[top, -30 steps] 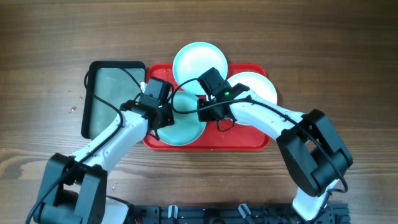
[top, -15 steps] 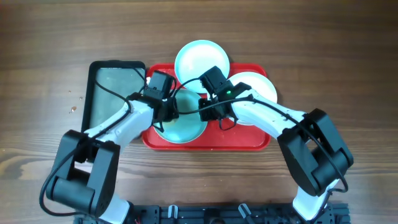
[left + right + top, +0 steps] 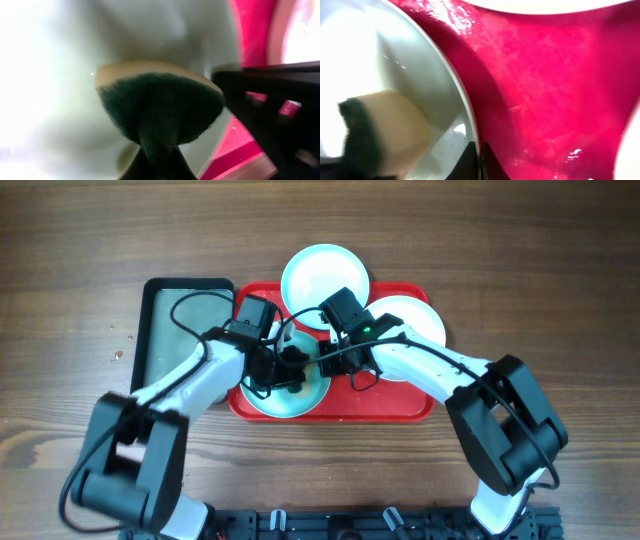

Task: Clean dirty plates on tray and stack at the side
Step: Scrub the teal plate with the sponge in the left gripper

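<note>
The red tray (image 3: 400, 406) holds a light cyan plate (image 3: 290, 402) at its front left. My left gripper (image 3: 292, 362) is shut on a green-yellow sponge (image 3: 160, 100) and presses it onto this plate's inside (image 3: 75, 75). My right gripper (image 3: 322, 360) is shut on the same plate's right rim (image 3: 470, 125), its fingertips (image 3: 479, 152) pinching the edge. The sponge also shows in the right wrist view (image 3: 385, 125). A white plate (image 3: 325, 275) lies over the tray's far rim. A white plate (image 3: 412, 320) lies at the tray's right.
A black tray (image 3: 185, 340) with a wet, glossy bottom stands just left of the red tray. The wooden table (image 3: 540, 270) surrounds both. The two grippers sit close together over the tray's left half. Red tray floor (image 3: 545, 90) lies right of the held rim.
My left gripper has moved right and towards the front across the cyan plate with the sponge. The plate has shifted slightly forward. My right gripper has stayed on the rim.
</note>
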Robot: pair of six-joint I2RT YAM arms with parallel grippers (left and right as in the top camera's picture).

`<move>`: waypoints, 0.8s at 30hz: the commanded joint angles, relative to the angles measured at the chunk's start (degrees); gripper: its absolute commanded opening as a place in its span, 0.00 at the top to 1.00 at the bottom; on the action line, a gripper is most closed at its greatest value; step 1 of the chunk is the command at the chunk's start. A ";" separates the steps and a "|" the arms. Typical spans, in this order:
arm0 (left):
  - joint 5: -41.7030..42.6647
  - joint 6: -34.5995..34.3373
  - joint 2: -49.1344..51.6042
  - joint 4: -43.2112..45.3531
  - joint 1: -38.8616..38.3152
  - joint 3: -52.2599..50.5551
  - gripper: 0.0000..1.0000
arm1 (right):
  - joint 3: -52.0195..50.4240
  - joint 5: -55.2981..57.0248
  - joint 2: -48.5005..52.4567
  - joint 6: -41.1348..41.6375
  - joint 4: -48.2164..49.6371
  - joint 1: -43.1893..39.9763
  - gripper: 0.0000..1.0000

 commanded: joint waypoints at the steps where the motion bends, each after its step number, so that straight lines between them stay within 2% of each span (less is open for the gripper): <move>1: -12.44 0.74 -8.50 -3.23 2.14 1.88 0.96 | -0.26 -2.27 0.98 -1.22 0.31 0.72 0.96; 4: -27.08 0.74 -9.49 -6.60 2.43 1.64 0.96 | -0.26 -2.27 0.98 -1.20 0.35 0.72 0.96; 9: -30.40 0.72 -6.82 -4.22 2.43 -0.52 0.96 | -0.26 -2.25 1.01 -1.20 0.35 0.72 0.96; 14: -30.36 0.70 -1.40 -3.26 1.73 -0.52 0.96 | -0.26 -2.25 1.01 -1.22 0.44 0.72 0.95; 24: -17.86 0.70 3.39 0.15 -0.68 -0.52 0.96 | -0.26 -2.29 1.01 -1.22 0.50 0.72 0.96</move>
